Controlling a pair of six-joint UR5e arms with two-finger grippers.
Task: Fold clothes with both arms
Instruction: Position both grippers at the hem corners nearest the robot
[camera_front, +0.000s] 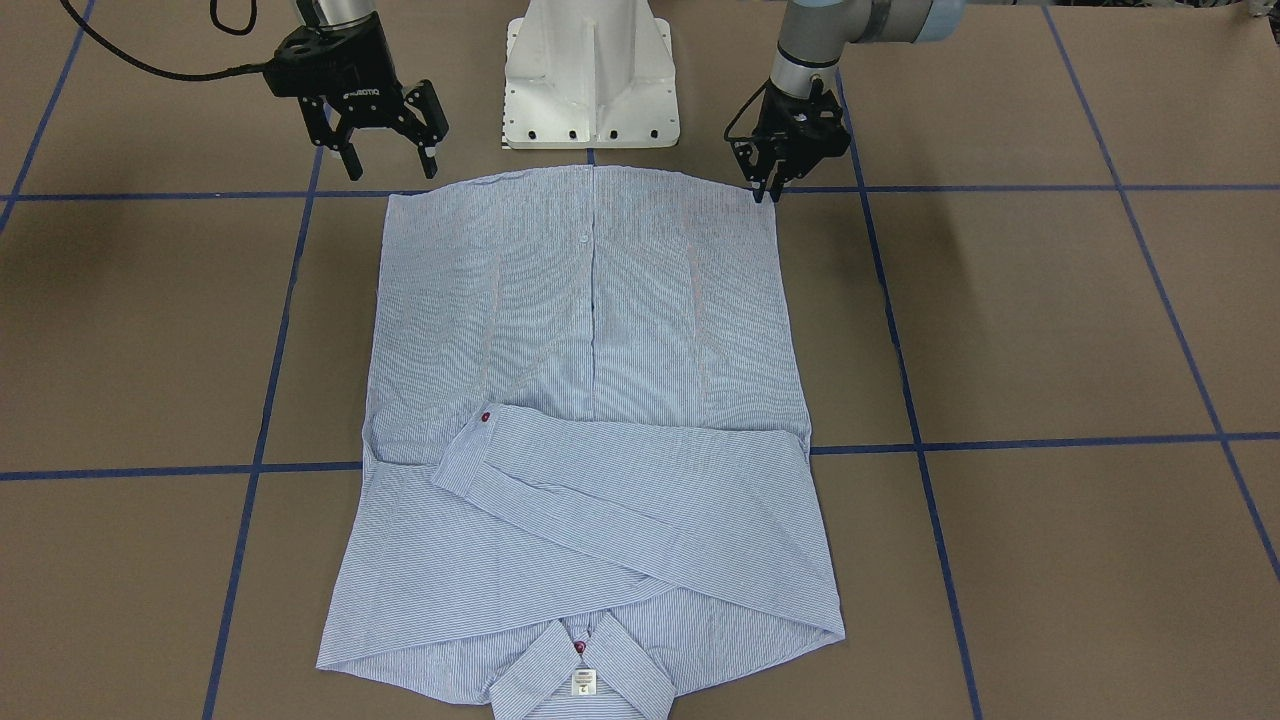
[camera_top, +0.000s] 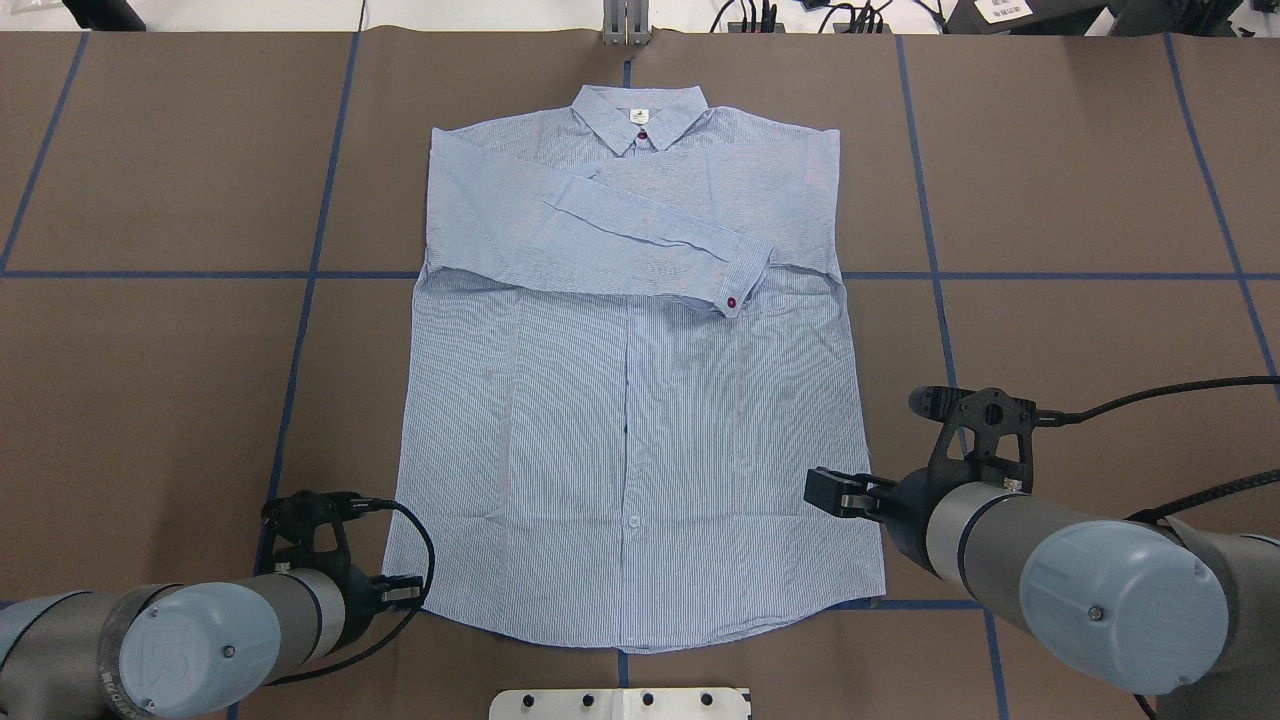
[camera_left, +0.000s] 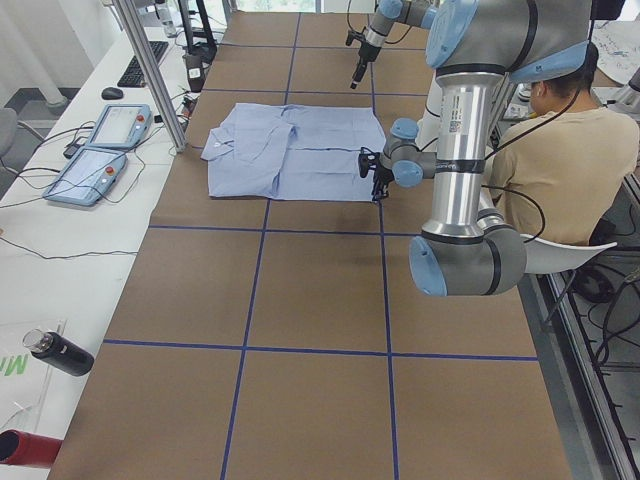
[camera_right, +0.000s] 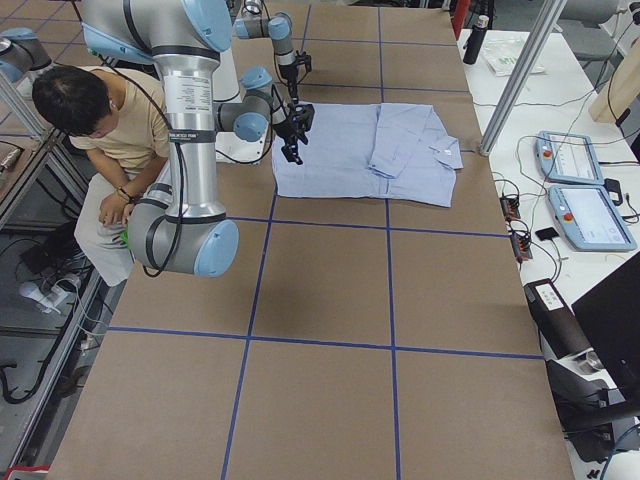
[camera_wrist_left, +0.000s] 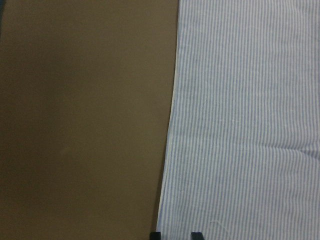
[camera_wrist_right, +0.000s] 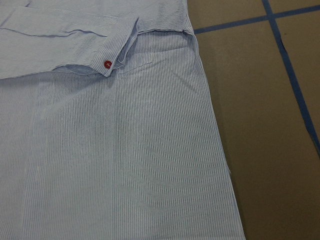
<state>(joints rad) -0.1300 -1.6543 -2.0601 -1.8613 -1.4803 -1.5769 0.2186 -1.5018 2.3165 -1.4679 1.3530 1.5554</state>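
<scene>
The striped shirt (camera_front: 600, 330) lies flat and face up on the brown table, collar (camera_top: 640, 115) at the far side. Both sleeves are folded across its chest, with a red cuff button (camera_wrist_right: 107, 64) showing. My left gripper (camera_front: 768, 190) points down at the hem corner on my left. Its fingertips (camera_wrist_left: 196, 235) are a narrow gap apart at the shirt's edge (camera_wrist_left: 167, 150), and I cannot see cloth pinched between them. My right gripper (camera_front: 390, 165) hangs open above the table just off the other hem corner, holding nothing. The right wrist view shows the shirt's side (camera_wrist_right: 125, 150), a folded sleeve and the table.
The white pedestal base (camera_front: 590, 80) stands just behind the hem. A person (camera_left: 560, 140) sits behind the robot. Two control tablets (camera_left: 100, 150) and bottles (camera_left: 55, 352) lie on the side bench. Blue tape lines (camera_front: 280, 330) grid the brown table top.
</scene>
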